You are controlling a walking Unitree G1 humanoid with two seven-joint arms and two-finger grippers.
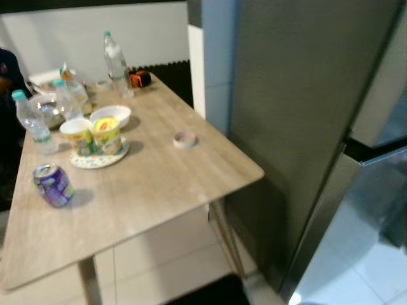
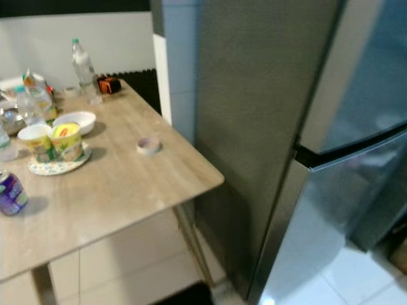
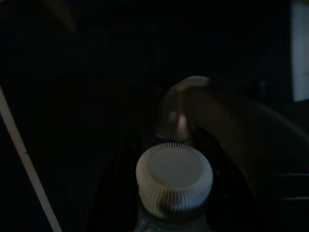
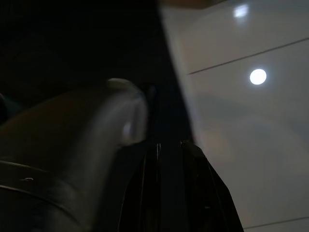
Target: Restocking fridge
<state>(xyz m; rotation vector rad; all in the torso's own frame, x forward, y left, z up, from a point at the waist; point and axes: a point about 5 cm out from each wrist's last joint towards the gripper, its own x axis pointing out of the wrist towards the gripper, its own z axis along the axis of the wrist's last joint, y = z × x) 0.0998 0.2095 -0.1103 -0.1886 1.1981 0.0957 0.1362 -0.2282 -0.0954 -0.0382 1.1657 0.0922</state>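
A tall grey fridge [image 1: 299,127] stands at the right with its doors shut, a dark seam running between the upper and lower door, and its side panel faces the wooden table [image 1: 152,190], whose rounded corner lies just beside that panel. Pale floor tiles [image 2: 127,267] show under the table and in front of the fridge. On the table's far end stands a clear bottle [image 1: 116,63] with a green cap, and a small black and orange object [image 1: 140,79] lies just beside it. Two more green-capped bottles stand at the left, one [image 1: 33,124] at the table's left edge and one [image 1: 65,98] further back, near a glass bowl [image 1: 46,109]. A white bowl [image 1: 112,115] sits behind two cups [image 1: 95,135] that stand together on a patterned plate [image 1: 95,160]. A purple can [image 1: 53,185] stands upright near the left edge, well apart from a tape roll [image 1: 185,140] near the table's middle. In the dark left wrist view, the left gripper [image 3: 174,193] has its black fingers closed around the neck of a held bottle [image 3: 174,179] with a white ribbed cap. In the right wrist view, the right gripper [image 4: 166,159] hangs over shiny floor, its fingers close together with nothing between them.
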